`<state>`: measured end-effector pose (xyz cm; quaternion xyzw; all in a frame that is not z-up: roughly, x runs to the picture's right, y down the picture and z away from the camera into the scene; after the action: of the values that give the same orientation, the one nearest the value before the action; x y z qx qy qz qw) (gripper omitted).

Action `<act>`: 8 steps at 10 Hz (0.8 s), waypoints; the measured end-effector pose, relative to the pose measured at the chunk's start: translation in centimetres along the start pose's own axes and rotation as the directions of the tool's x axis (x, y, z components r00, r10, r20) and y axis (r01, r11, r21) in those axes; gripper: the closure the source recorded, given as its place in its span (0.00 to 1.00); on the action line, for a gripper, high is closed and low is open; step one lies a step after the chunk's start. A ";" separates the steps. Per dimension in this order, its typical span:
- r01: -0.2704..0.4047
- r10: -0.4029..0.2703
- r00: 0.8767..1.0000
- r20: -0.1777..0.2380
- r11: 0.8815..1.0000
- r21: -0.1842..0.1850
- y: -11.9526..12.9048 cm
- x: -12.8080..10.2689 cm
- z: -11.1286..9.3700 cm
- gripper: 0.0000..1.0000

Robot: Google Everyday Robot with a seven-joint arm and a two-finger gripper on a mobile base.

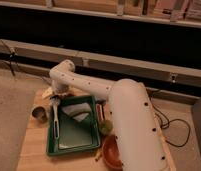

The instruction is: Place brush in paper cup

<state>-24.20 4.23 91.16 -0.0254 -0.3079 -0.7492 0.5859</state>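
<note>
A wooden table (33,150) stands on grey floor (14,92) before dark shelving (119,35).

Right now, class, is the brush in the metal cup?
No: the brush lies in the green tray, beside the metal cup, with the claw at its far end.

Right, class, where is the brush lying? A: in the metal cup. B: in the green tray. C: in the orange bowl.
B: the brush lies along the left side of the green tray, with the gripper at the brush's far end.
</note>
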 end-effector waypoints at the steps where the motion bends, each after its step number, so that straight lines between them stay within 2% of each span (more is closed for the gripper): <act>1: 0.004 -0.004 1.000 0.005 1.000 -0.004 -0.1 -0.1 0.0 0.16; 5: 0.060 -0.055 0.996 0.072 0.996 -0.061 -2.3 0.3 0.2 0.56; 8: 0.060 -0.050 0.994 0.097 0.993 -0.099 -3.0 0.9 0.1 0.87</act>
<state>-27.25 3.90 90.32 -0.0822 -0.2970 -0.7777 0.5479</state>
